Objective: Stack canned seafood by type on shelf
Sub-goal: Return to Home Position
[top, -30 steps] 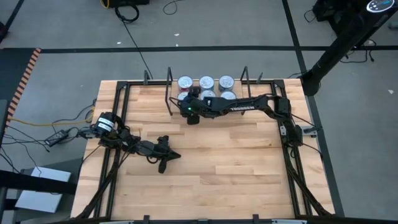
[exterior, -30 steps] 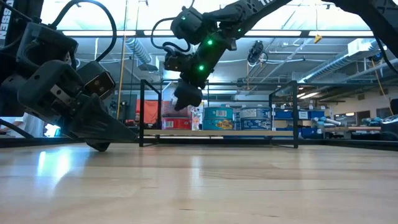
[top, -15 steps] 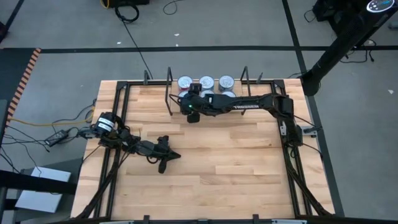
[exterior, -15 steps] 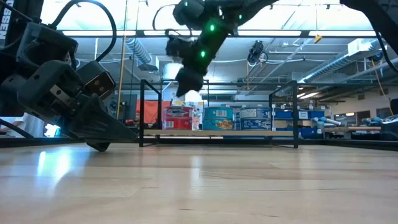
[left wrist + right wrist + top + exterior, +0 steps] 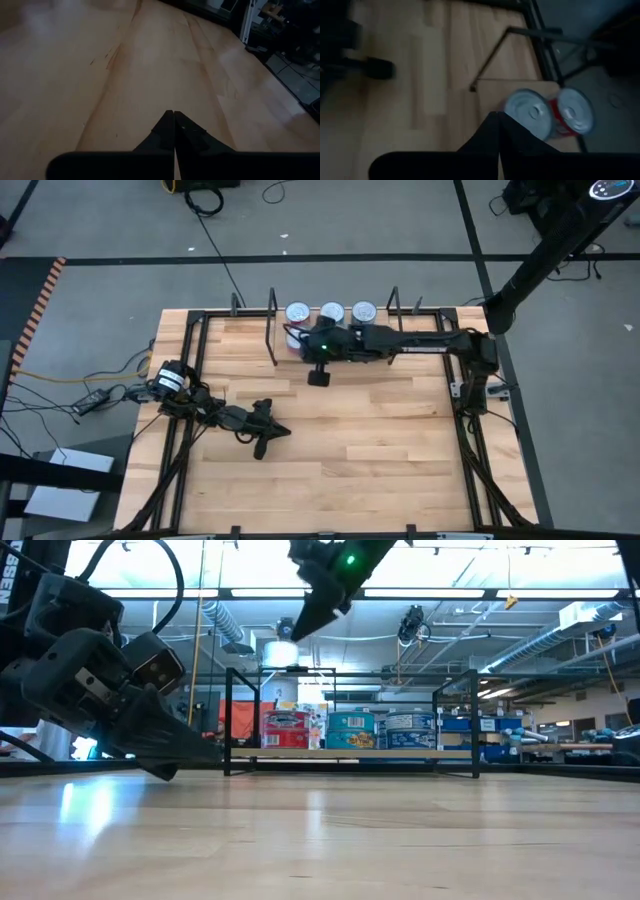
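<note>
Tins [image 5: 331, 311] on the shelf [image 5: 350, 753].
Right gripper [image 5: 498, 117], closed empty, hangs high before the shelf; left gripper [image 5: 173, 114], closed, well apart.

Seen from above, the right arm [image 5: 400, 340] lies across the shelf [image 5: 272, 330] and hides its front row of tins. Three lids [image 5: 331, 311] behind it show whole, a fourth lid [image 5: 292, 337] only in part. At table height that arm is cut by the top edge, the left arm [image 5: 90, 690] by the side edge. Label print [image 5: 350, 728] is too small to read. The right wrist view is blurred, and the right gripper [image 5: 497, 116] covers part of the nearer lid [image 5: 527, 111].
</note>
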Available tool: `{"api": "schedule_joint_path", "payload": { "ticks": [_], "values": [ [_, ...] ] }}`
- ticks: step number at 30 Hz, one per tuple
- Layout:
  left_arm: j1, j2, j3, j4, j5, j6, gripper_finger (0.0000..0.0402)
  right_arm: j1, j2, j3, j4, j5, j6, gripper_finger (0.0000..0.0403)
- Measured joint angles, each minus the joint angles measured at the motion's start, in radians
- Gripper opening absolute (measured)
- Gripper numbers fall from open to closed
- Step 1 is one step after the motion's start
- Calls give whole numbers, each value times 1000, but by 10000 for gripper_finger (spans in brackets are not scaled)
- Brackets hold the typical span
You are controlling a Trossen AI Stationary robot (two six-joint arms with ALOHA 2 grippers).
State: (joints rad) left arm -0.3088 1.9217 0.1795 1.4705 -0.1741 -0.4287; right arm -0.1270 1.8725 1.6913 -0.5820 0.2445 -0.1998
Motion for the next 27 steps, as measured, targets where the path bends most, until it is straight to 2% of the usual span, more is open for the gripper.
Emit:
{"api": "schedule_joint_path", "payload": {
  "ticks": [5, 12, 27],
  "values": [
    [1, 0, 0, 23, 2, 7, 3, 35, -104, -165, 131, -28, 41, 4],
    [10, 0, 0, 92, 4, 10, 3, 91, -321, -505, 379, -33, 163, 2],
    [101, -1, 2, 95, 4, 9, 3, 152, -872, -1091, 635, -110, 311, 0]
  ]
}}
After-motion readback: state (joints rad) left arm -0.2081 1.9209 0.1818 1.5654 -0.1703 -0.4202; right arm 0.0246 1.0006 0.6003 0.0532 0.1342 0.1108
